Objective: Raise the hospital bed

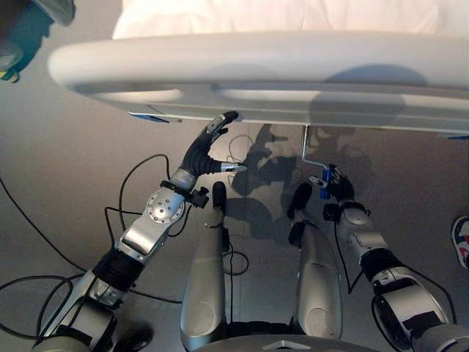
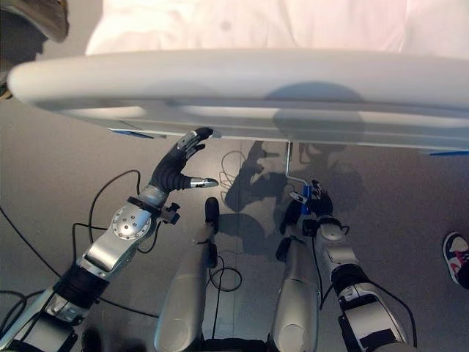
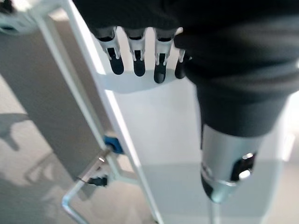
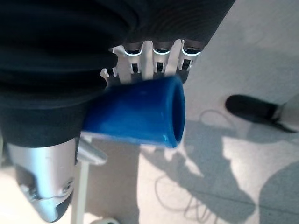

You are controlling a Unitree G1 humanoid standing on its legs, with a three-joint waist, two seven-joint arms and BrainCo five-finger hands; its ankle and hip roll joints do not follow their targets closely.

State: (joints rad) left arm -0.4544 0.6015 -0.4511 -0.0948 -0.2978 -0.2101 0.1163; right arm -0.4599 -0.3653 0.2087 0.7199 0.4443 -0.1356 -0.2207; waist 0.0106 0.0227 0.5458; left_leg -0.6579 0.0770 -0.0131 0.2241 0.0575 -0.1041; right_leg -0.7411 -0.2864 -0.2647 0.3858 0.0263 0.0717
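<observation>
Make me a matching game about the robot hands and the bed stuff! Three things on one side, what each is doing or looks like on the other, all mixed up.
Things:
1. left robot hand
2. right robot hand
3. footboard

States:
A. open around the blue crank handle
B. pale grey, running wide across the head views above both arms
C. fingers straight, reaching up to the bed's underside

Pairs: 1-C, 2-A, 3-B

The bed's footboard (image 1: 264, 66) is pale grey, its sheet (image 1: 293, 15) white, the crank's grip (image 4: 140, 112) blue, the floor (image 1: 66, 169) grey.
</observation>
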